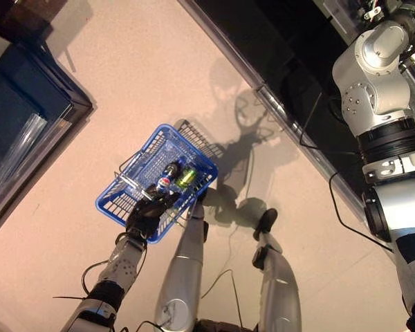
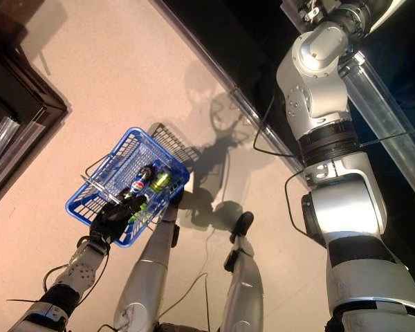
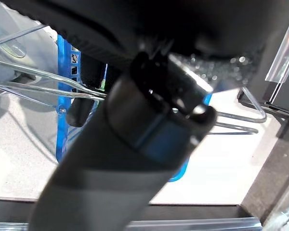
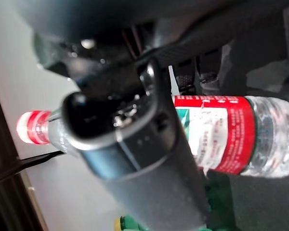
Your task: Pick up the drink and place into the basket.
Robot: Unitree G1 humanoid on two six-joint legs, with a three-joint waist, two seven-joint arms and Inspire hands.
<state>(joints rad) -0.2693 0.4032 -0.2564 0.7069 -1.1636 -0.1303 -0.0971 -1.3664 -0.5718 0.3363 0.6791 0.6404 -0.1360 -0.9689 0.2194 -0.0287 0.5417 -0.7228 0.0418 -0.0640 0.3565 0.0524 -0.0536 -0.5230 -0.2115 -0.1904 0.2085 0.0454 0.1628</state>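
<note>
A blue wire basket (image 1: pixel 132 163) hangs above the floor, and my left hand (image 1: pixel 146 213) is shut on its metal handle (image 3: pixel 38 77) at the near rim. Inside lie a dark cola bottle (image 1: pixel 167 178) and a green bottle (image 1: pixel 187 176). My right arm (image 1: pixel 380 104) reaches up out of the eye views at the top right, so its hand shows only in the right wrist view. There my right hand (image 4: pixel 135 144) is shut on a clear water bottle (image 4: pixel 221 132) with a red label and a red cap (image 4: pixel 28 127), the thumb lying across it.
A dark cabinet (image 1: pixel 21 104) stands at the left. A dark shelf unit with a metal base edge (image 1: pixel 297 124) runs along the upper right. The basket's second handle (image 1: pixel 197 138) hangs over its far side. Green packaging (image 4: pixel 130 225) shows beside the water bottle.
</note>
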